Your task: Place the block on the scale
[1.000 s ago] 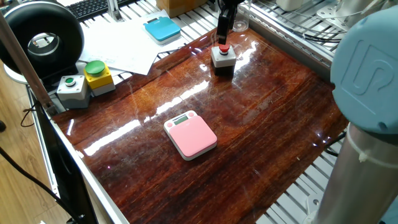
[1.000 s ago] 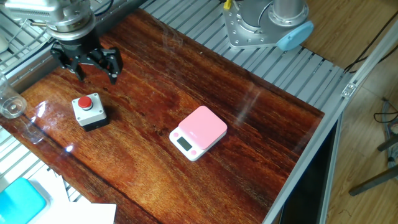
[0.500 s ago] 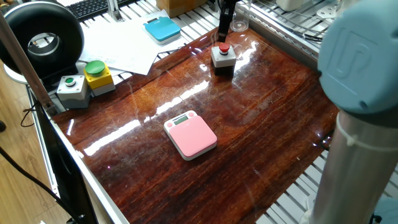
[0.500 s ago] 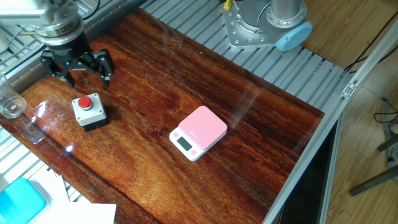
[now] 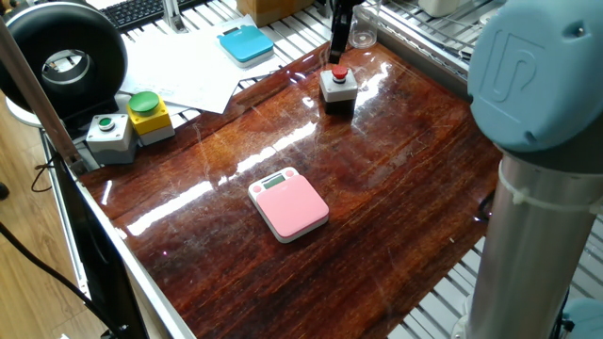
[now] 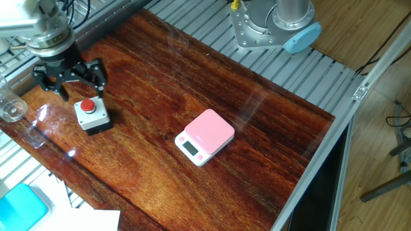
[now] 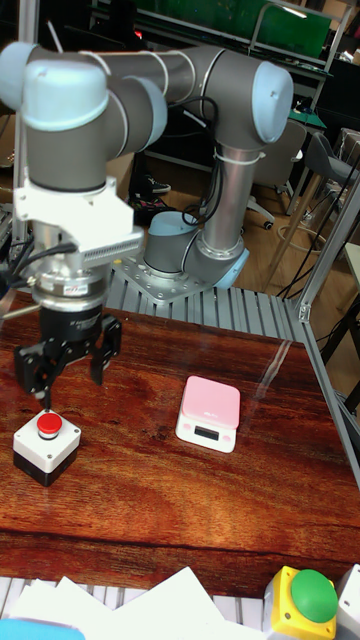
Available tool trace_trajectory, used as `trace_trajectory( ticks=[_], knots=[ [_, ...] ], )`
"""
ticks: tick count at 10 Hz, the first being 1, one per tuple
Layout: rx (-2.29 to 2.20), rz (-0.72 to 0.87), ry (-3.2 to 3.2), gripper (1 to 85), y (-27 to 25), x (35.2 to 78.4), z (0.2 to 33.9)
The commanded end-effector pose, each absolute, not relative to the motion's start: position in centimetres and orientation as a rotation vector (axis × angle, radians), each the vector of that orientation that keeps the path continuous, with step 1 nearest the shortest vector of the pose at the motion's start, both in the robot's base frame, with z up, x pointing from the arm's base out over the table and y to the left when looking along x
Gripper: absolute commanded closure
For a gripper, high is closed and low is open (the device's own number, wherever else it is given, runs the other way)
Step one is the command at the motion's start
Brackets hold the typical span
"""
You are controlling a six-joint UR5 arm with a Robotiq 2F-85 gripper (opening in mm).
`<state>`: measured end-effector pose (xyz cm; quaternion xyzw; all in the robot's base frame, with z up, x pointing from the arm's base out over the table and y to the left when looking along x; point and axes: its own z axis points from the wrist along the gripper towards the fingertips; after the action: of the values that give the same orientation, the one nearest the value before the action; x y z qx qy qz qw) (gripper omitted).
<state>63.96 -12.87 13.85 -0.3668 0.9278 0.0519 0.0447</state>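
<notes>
The block, a small grey box with a black base and red button, stands near the far edge of the wooden table. My gripper hangs open just above and slightly behind it, fingers spread, holding nothing. The pink scale lies flat near the table's middle, well apart from the block, with nothing on it.
A grey box with a green button and a yellow box with a big green button sit at the table's left corner. A blue scale lies on papers. A glass jar stands beside the block. My arm's elbow fills the right foreground.
The open gripper has moved sideways over the table edge toward the block, now hanging nearly over it. Block and scale have not moved.
</notes>
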Motion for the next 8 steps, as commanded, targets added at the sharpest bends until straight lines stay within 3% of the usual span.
trace_trajectory(
  ticks=[1,3,4,6,7,8],
  knots=[
    [-1.04,0.059,2.894,13.0,-15.2,64.5,13.0],
    [-0.92,-0.081,3.04,15.7,-18.2,62.7,12.9],
    [-0.893,-0.075,3.074,15.7,-18.3,62.0,13.0],
    [-0.891,0.011,3.062,15.7,-16.8,62.0,12.9],
    [-0.887,0.117,3.023,13.0,-15.0,62.6,11.8],
    [-0.885,0.115,3.009,12.0,-14.9,63.1,10.3]
  ],
)
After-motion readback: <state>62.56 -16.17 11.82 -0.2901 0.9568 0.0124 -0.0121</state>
